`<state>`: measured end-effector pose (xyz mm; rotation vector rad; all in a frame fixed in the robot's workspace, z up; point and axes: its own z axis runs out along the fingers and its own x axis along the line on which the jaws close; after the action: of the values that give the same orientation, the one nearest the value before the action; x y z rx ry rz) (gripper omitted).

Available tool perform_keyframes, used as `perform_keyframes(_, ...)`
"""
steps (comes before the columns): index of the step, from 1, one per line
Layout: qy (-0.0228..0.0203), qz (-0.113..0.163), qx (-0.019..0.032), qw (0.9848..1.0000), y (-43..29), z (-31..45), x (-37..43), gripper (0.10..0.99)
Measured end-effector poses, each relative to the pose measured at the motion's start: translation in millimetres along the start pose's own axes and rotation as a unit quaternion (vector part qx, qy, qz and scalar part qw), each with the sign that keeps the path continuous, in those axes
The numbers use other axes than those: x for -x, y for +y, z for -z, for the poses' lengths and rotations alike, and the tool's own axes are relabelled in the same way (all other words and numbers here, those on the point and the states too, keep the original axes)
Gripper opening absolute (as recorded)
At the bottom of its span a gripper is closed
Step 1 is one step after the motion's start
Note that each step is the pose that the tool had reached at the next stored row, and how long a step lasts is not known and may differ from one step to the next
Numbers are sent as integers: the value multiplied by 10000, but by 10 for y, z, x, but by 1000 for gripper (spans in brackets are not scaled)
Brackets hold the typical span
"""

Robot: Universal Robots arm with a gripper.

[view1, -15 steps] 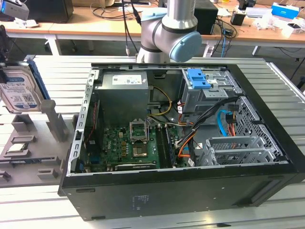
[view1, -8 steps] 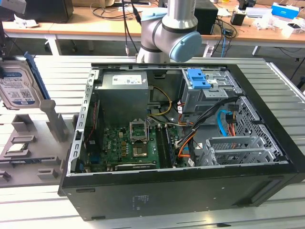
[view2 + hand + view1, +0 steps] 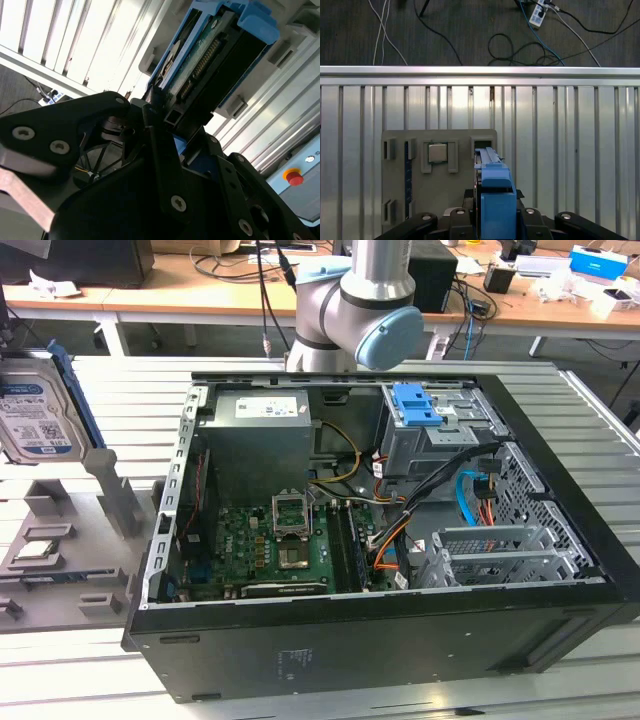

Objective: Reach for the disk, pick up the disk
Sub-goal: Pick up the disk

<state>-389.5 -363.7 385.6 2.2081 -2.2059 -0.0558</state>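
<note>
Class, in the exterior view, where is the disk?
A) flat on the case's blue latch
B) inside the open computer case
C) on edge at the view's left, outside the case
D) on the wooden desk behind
C: the disk stands on edge at the exterior view's left, above the grey fixture and apart from the case; the second wrist view shows the gripper holding it.

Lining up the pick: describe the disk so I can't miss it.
At the exterior view's left, beside the open computer case, sits a grey fixture plate. The disk stands on edge over it: silver-grey, white label, blue side rail, unlike the small square chip lying flat.
</note>
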Motion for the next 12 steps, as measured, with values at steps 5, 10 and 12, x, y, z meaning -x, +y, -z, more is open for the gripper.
perform_keyframes(5, 0, 0, 0, 10000, 2, 46, 1, 365)
perform_keyframes(10, 0, 0, 0, 10000, 3, 127, 1, 365)
perform_keyframes(12, 0, 0, 0, 10000, 4, 159, 2, 365)
